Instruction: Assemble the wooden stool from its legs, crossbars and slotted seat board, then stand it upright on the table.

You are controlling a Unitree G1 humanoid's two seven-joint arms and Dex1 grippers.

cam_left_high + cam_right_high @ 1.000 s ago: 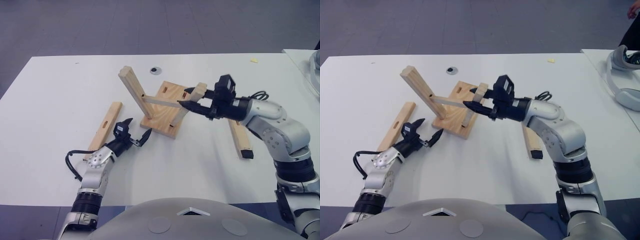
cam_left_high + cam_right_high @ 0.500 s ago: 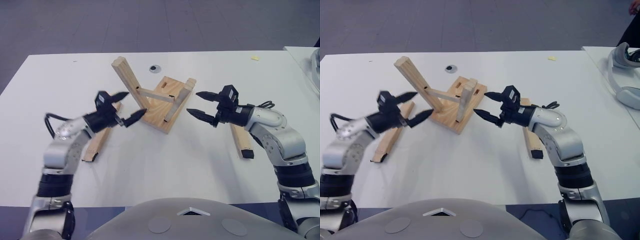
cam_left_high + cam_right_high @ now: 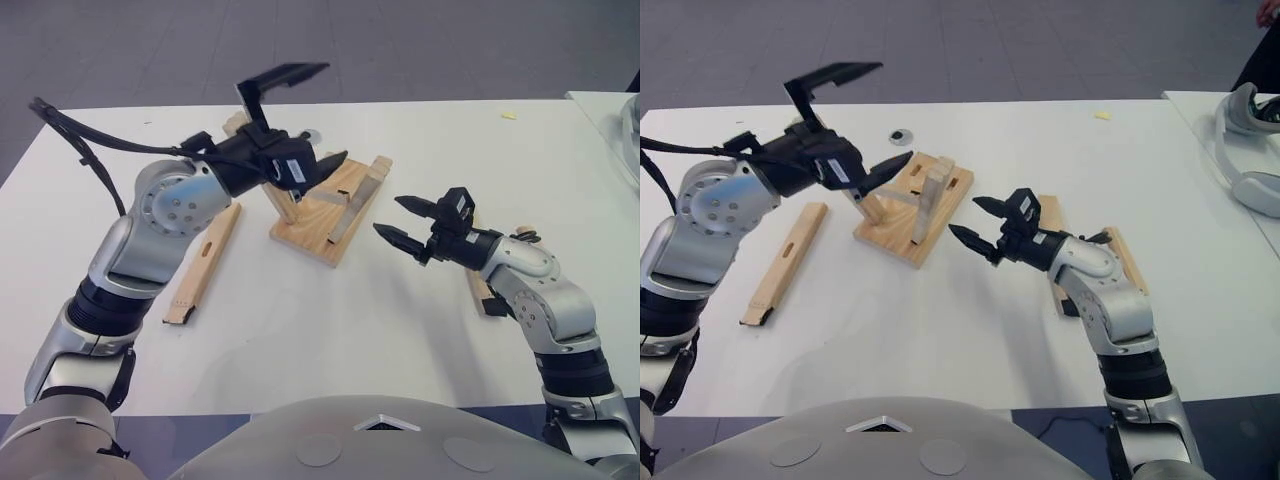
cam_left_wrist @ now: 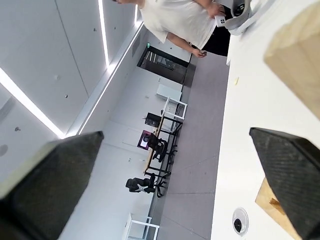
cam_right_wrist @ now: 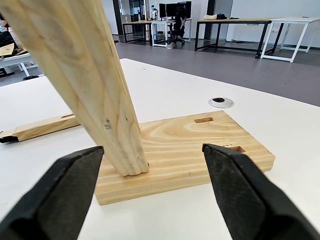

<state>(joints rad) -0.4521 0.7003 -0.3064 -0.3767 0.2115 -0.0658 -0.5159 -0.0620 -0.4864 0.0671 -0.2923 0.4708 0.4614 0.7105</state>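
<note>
Between the fingers of your right pincer (image 3: 388, 215) there is only air: it is released, spread wide, and carries nothing. Just ahead of its tips stands the near leg (image 3: 363, 196), close but apart from them. This leg is set in the seat board (image 5: 200, 145), which lies flat on the table (image 3: 330, 330) in front of the pincer.

Your left pincer (image 3: 335, 110) is raised on the other side of the stool. It is also released, and opened very far, with one finger high in the air and the other low. The top of the far leg (image 4: 300, 60) is near the low finger, but I cannot tell if they touch. A thin crossbar (image 3: 898, 203) joins the two legs.

I judge that the first pair of legs is in the board and you are now settling it. For the next move, bring the left pincer down around the far leg and clench it there, gently, so the pair does not tip.

One slotted bar (image 3: 203, 262) lies below your left arm. Two more bars (image 3: 1127, 262) lie behind the right pincer, under that arm.
</note>
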